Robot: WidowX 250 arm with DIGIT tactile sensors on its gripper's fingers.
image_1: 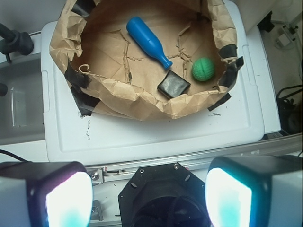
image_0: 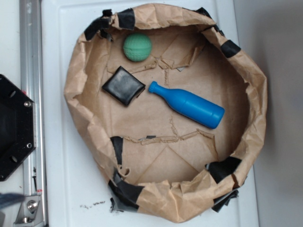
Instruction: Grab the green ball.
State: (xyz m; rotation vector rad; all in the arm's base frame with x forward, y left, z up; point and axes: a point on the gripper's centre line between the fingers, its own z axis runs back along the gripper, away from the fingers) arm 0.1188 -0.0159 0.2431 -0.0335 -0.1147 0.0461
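The green ball is a small mint-green ridged sphere lying at one edge of the brown paper nest. Beside it rests a black square pad. In the wrist view my gripper is open, its two glowing pads wide apart with nothing between them. It hangs high above the robot's black base, well back from the nest and the ball. The exterior view does not show the gripper.
A blue bottle lies on its side in the middle of the nest. The nest sits on a white lid. The black robot base and a metal rail flank the lid.
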